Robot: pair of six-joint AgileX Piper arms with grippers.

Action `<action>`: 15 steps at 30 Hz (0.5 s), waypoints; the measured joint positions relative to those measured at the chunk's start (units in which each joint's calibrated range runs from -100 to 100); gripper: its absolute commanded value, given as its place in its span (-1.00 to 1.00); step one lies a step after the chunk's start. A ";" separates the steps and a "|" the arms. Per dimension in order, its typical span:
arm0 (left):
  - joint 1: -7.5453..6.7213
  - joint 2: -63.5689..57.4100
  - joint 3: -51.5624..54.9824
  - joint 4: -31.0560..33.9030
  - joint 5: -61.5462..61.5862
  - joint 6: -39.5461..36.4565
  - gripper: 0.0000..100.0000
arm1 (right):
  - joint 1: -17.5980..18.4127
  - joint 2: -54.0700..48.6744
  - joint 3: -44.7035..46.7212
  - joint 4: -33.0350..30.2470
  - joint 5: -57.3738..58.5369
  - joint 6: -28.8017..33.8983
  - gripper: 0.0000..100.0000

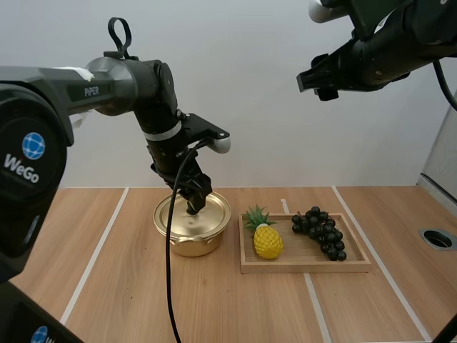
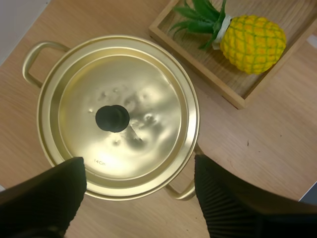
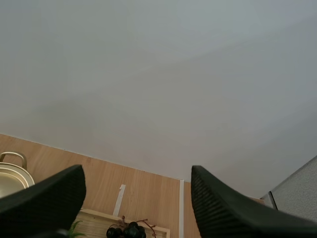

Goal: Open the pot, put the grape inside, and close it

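Note:
A golden pot (image 1: 187,236) stands on the table with its lid (image 2: 124,109) on; the lid has a black knob (image 2: 112,118). My left gripper (image 1: 194,204) hangs just above the lid, open, and its fingers (image 2: 44,198) stand apart above the black knob with nothing between them. A bunch of dark grapes (image 1: 320,230) lies at the right end of the wooden tray (image 1: 307,266). My right gripper (image 1: 315,80) is raised high above the tray, open and holding nothing; the grapes (image 3: 130,231) lie far below its fingers (image 3: 44,198).
A toy pineapple (image 1: 268,239) lies at the tray's left end, close to the pot; it shows beside the lid (image 2: 252,42). White tape lines cross the table. A round metal hole (image 1: 437,238) sits at the table's far right.

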 measured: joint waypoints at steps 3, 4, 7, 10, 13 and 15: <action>-0.01 2.16 -0.82 0.52 -0.58 0.00 1.00 | 0.00 0.00 0.00 0.00 0.56 0.00 1.00; -0.01 2.84 -1.34 0.52 -0.58 0.00 1.00 | 0.00 0.00 0.00 0.00 0.70 0.00 1.00; -0.01 5.42 -3.82 0.66 -0.79 0.00 1.00 | 0.00 0.00 0.00 0.00 1.14 0.00 1.00; -0.01 8.45 -6.88 0.66 -0.65 0.00 1.00 | 0.00 0.00 0.00 0.00 1.35 -0.03 1.00; -0.01 11.00 -10.44 0.66 -0.65 0.00 1.00 | 0.00 0.00 0.00 0.00 1.35 -0.12 1.00; -0.01 12.93 -12.31 0.66 -0.11 0.00 1.00 | 0.00 0.00 0.00 0.00 1.35 -0.22 1.00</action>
